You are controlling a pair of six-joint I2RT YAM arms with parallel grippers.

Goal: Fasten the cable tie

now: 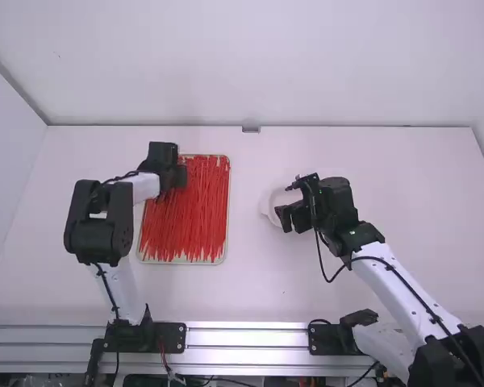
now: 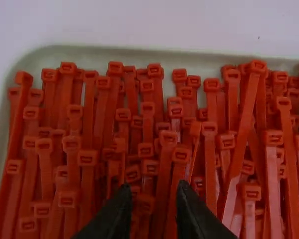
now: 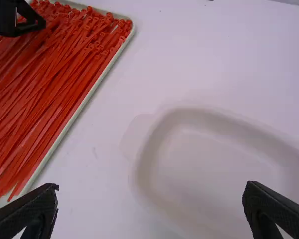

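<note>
Orange-red cable ties (image 2: pixel 154 149) lie heaped lengthwise in a pale, shallow tray (image 2: pixel 89 52), their square heads bunched just ahead of the left gripper (image 2: pixel 153 189). Its two black fingers stand a narrow gap apart, tips down at the pile. Several ties run under and between the tips. None looks clamped, so this claw reads as open and empty.

Off to its side, well apart across the white table (image 3: pixel 214 45), the right gripper (image 3: pixel 149 191) hangs with fingers spread wide, holding nothing. It sits directly above a shallow white dish (image 3: pixel 154 117), with the tray's long edge near its left finger.

The job appears to be at its first step, singling out one tie. No tie has been lifted, looped or fastened yet.

The next move likely calls for the left fingers to close on one strap alone, which is hard in so tangled a heap. The strap must then lift clear without dragging its neighbours. After that the second claw could take the free end and feed the tail through the head.
</note>
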